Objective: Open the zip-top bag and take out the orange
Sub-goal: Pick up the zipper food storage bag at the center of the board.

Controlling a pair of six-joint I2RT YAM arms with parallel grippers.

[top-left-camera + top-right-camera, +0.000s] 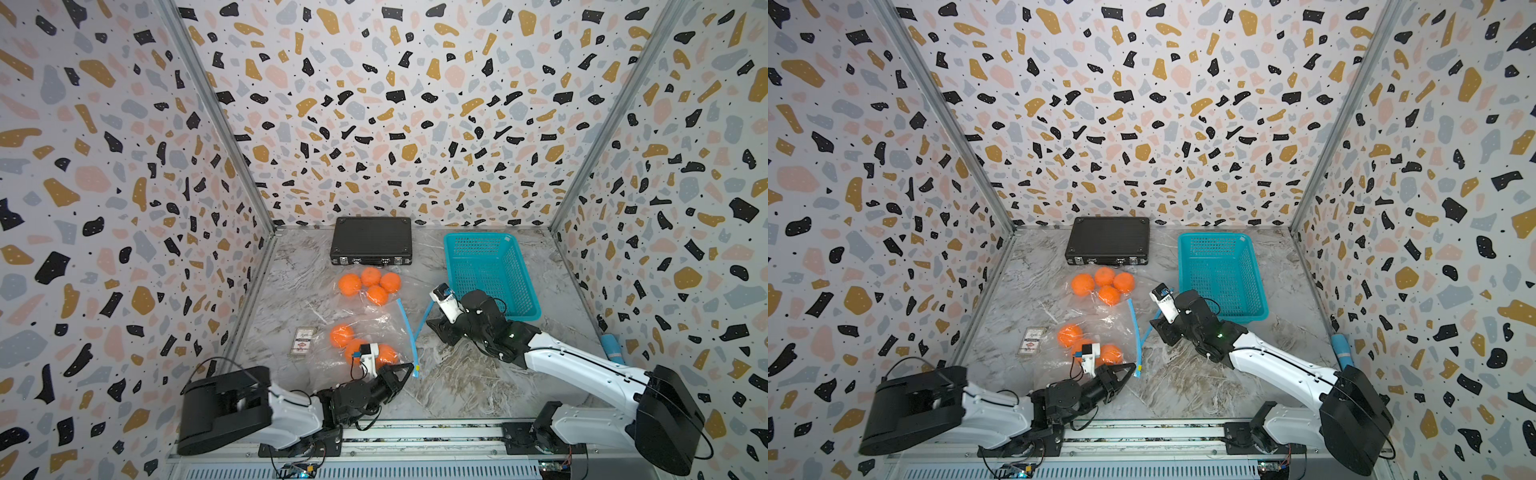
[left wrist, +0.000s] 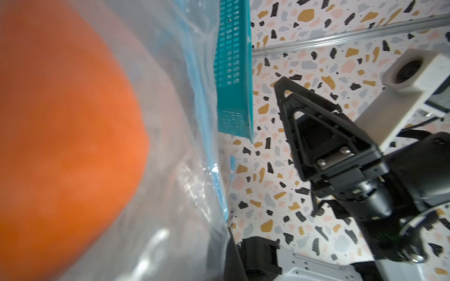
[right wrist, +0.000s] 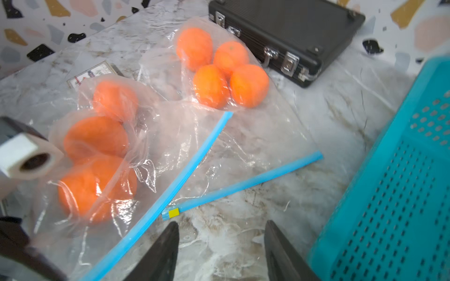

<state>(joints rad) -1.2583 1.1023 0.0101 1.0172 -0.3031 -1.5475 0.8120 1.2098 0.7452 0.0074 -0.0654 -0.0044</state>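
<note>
While the nearer zip-top bag lies closed on the surface, 3 oranges toward my left arm, its blue zip strip runs near-to-far, mouth facing my right arm. Step, I judge: anchoring. My left end effector is together, apparently pinching the near zip corner; my right end effector, jaws apart, must next part the strip.

The right gripper, jaws apart, hangs near the yellow slider ending a blue zip strip.

free: surface front-middle, bare | blocked: case at back edge; basket at back-right corner; zip-top bags left-centre
</note>
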